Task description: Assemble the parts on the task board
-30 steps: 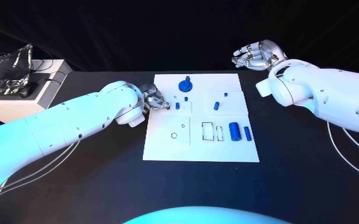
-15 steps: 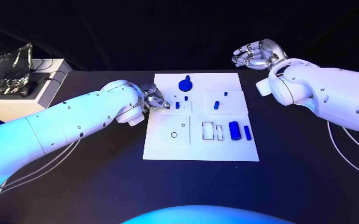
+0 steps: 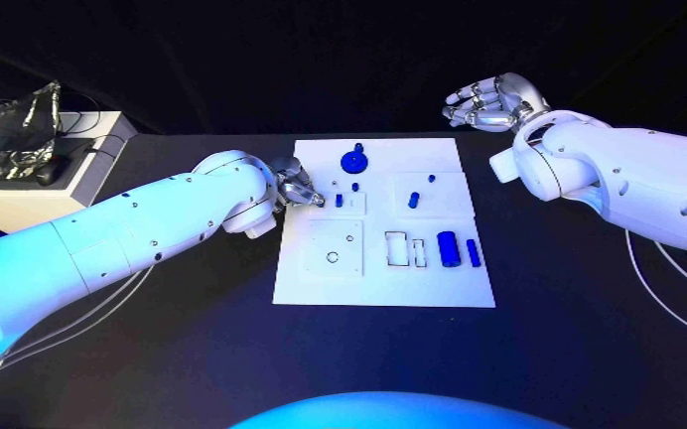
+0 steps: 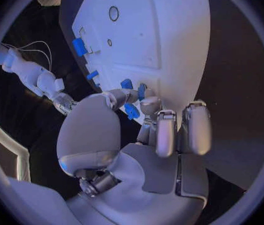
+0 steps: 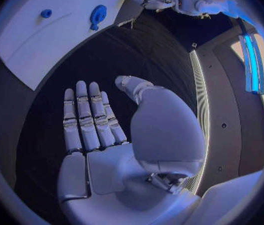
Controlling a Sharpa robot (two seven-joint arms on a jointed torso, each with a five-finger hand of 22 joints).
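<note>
The white task board (image 3: pixel 384 280) lies mid-table. On it are a blue round part (image 3: pixel 353 161), small blue pegs (image 3: pixel 414 201) (image 3: pixel 340 201), a blue cylinder (image 3: pixel 448 248) and a blue bar (image 3: pixel 474 253). My left hand (image 3: pixel 297 188) is at the board's left edge, beside the pegs. In the left wrist view its thumb and a finger pinch a small blue part (image 4: pixel 132 111) just over the board (image 4: pixel 163 40). My right hand (image 3: pixel 491 104) is raised beyond the board's far right corner. It holds nothing and its fingers (image 5: pixel 85 120) are stretched out.
A white box (image 3: pixel 65 176) with a crumpled silver-black bag (image 3: pixel 29 136) on it stands off the table's left side. Empty slots (image 3: pixel 397 248) and a round hole (image 3: pixel 333 258) mark the board's near half. Black tabletop surrounds the board.
My left hand has stayed still at the board's left edge. The right hand has barely moved.
</note>
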